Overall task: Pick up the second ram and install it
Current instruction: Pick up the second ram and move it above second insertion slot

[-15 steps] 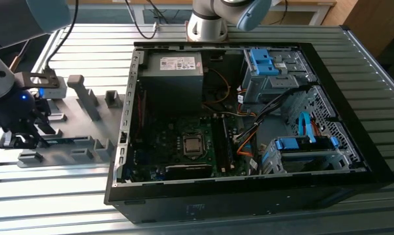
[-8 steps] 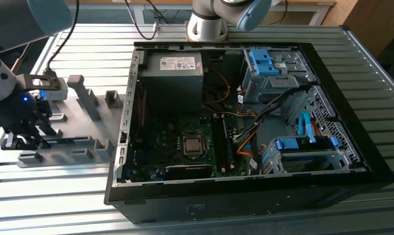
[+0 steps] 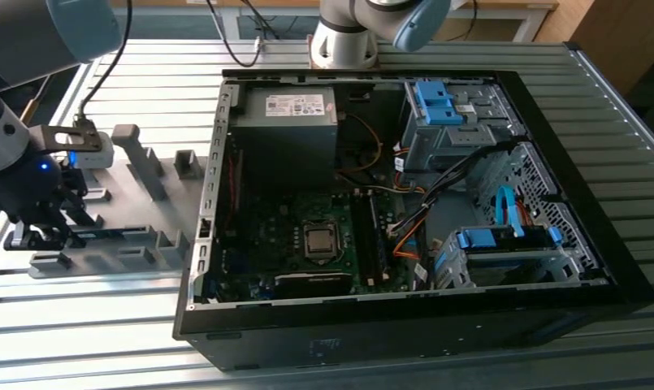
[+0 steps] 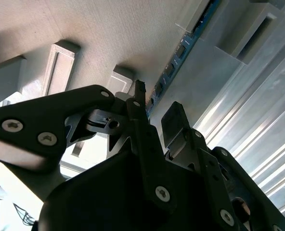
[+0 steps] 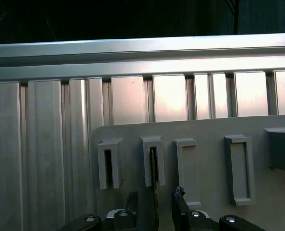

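Observation:
The second ram [image 5: 154, 190] is a thin dark stick standing on edge in the slotted blocks of the grey holder [image 5: 205, 130]. In the second wrist view its blue-green edge with black chips [image 4: 181, 48] runs away from the fingers. My gripper [image 5: 155, 196] is open and straddles one end of the stick, one fingertip [image 5: 131, 197] on each side with a small gap. In the exterior view the gripper [image 3: 45, 236] is low over the holder [image 3: 142, 203] at the exterior view's left, with the ram [image 3: 115, 233] lying along it. The motherboard's long black slots [image 3: 372, 236] sit inside the open case.
The open black computer case [image 3: 586, 244] lies on the slatted aluminium table [image 3: 88, 341], with a power supply [image 3: 288, 110], blue drive cages [image 3: 500, 244] and loose cables inside. Tall grey posts [image 3: 142, 158] rise from the holder near the arm. A second arm's base [image 3: 343, 41] stands behind the case.

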`<state>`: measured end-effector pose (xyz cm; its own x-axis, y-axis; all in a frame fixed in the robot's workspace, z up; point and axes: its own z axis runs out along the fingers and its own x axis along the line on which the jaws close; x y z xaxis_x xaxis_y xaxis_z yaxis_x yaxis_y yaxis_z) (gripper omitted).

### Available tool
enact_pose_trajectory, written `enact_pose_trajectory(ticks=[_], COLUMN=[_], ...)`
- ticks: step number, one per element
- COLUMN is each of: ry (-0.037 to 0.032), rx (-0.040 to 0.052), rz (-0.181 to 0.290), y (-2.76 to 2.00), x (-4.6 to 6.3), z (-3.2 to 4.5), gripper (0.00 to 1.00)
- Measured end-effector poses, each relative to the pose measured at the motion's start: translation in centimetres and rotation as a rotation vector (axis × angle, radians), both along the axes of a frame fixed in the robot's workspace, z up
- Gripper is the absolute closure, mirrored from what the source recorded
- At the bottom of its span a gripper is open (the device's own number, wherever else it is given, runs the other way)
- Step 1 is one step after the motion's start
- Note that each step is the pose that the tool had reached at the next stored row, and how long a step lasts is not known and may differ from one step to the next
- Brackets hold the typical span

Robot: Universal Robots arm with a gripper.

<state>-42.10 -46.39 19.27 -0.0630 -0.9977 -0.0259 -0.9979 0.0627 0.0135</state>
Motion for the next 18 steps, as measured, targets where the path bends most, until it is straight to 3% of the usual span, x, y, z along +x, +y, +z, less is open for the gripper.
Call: enact_pose_trajectory(ticks=[6,8,9,18], ry=[-0.0001,-0.0001,-0.0002,-0.0001], rx=[-0.0002,-0.0003,-0.0003,-0.0005], rz=[0.000,0.000,0.000,0.000], y=[0.00,0.00,0.00,0.01], x=[0.00,0.00,0.00,0.03], z=[-0.01,-0.01,-0.01,-0.08], gripper=[0.59,0.60,0.67,0.68])
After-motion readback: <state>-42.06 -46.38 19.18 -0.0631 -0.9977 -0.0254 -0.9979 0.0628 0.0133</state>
